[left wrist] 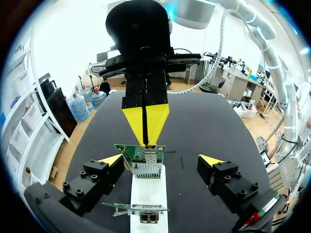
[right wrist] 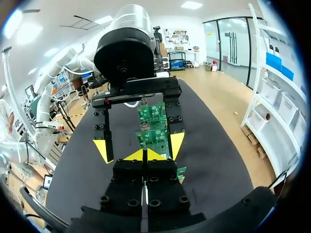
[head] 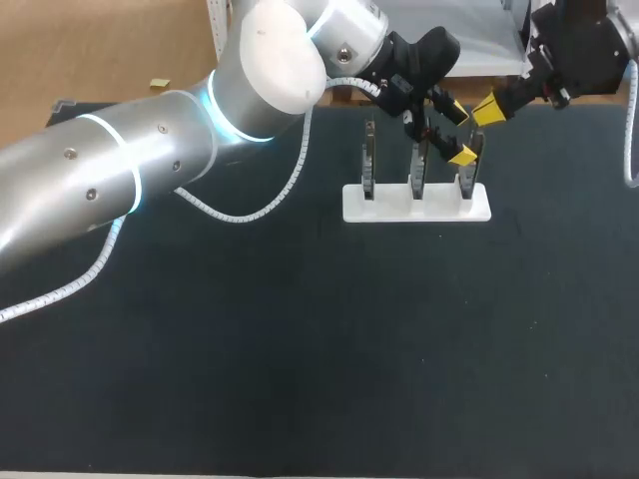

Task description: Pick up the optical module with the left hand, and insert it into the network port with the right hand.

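Observation:
A white rack [head: 416,203] holds three upright green circuit cards. My left gripper [head: 460,134] stands open around the card at the rack's right end [head: 469,165], one yellow fingertip on each side and neither touching it. In the left wrist view that card [left wrist: 146,154] carries a silver port cage [left wrist: 146,169] between my open left gripper [left wrist: 161,160]. My right gripper [head: 487,110] is shut, its joined yellow tips [left wrist: 145,127] pointing down at the card's top edge. The right wrist view shows my right gripper [right wrist: 145,155] just before the card [right wrist: 153,131]. I cannot make out a separate optical module.
The other two cards [head: 368,160] [head: 417,165] stand left of the gripped-around one; the middle card [left wrist: 141,210] lies just under my left wrist. The black table top [head: 300,349] spreads out in front of the rack.

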`<state>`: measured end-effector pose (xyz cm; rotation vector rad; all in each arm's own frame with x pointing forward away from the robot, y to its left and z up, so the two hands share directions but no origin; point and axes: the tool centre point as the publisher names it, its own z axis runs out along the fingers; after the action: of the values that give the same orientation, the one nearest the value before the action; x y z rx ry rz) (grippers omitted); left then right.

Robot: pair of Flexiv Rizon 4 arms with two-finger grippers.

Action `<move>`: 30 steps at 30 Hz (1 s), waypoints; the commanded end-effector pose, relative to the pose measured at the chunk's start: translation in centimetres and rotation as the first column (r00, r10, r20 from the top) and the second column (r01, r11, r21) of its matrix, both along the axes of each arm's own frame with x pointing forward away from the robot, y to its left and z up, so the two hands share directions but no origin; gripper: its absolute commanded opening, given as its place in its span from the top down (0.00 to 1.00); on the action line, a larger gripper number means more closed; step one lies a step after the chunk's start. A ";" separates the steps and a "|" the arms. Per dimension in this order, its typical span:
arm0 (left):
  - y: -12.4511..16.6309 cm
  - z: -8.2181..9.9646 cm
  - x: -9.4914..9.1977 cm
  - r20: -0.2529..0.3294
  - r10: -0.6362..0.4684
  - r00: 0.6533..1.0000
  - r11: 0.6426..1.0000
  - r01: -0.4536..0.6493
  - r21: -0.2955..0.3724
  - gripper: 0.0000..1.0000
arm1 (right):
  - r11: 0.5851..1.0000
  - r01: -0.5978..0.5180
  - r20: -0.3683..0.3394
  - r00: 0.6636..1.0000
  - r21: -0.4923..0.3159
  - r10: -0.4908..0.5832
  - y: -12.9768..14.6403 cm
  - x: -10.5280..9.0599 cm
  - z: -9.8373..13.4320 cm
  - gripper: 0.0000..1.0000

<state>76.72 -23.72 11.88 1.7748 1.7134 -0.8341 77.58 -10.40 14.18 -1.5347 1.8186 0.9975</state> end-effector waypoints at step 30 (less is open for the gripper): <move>0.8 1.3 0.4 0.055 0.006 0.998 1.000 -0.007 0.025 0.00 | 0.998 0.036 0.083 0.996 0.046 -0.039 -0.1 1.3 2.3 1.00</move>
<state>77.47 -23.15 12.91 1.7950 1.6982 -0.7675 79.34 -10.39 16.13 -1.4939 1.7520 0.9452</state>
